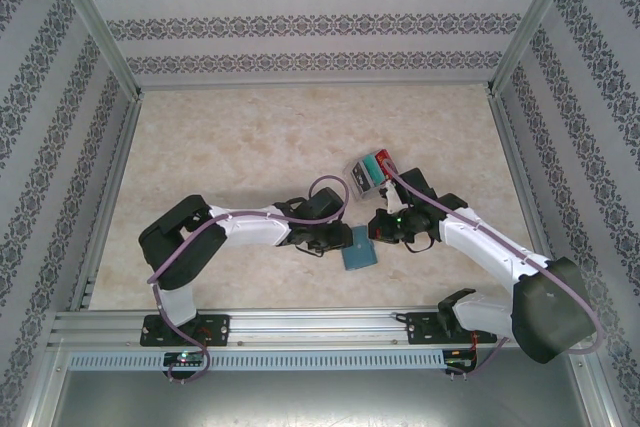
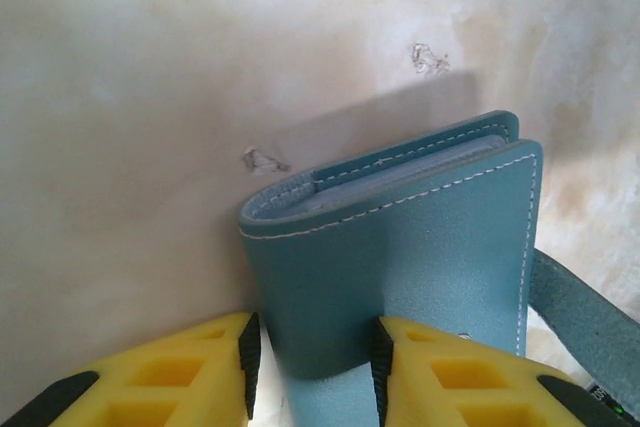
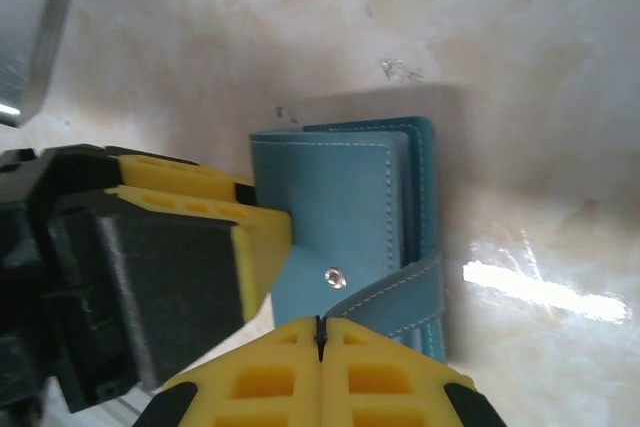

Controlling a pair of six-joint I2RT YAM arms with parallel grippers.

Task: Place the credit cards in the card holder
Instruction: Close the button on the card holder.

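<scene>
The teal-blue card holder point(image 1: 358, 250) lies folded on the table between the two arms. My left gripper point(image 2: 315, 347) has its fingers on either side of the holder's folded edge point(image 2: 400, 247), still part open. In the right wrist view the holder point(image 3: 340, 207) shows its snap stud and its strap point(image 3: 410, 287). The strap's end runs into my right gripper point(image 3: 320, 325), which is shut on it. The credit cards, a red one point(image 1: 386, 161) and a teal one point(image 1: 372, 170) among them, stand in a clear tray point(image 1: 357, 175) just beyond the right gripper point(image 1: 378, 232).
A corner of the clear tray point(image 3: 25, 37) shows at the upper left of the right wrist view. The left arm's yellow finger point(image 3: 255, 237) presses against the holder's left side there. Patterned walls and metal posts enclose the marble-look table point(image 1: 250, 147).
</scene>
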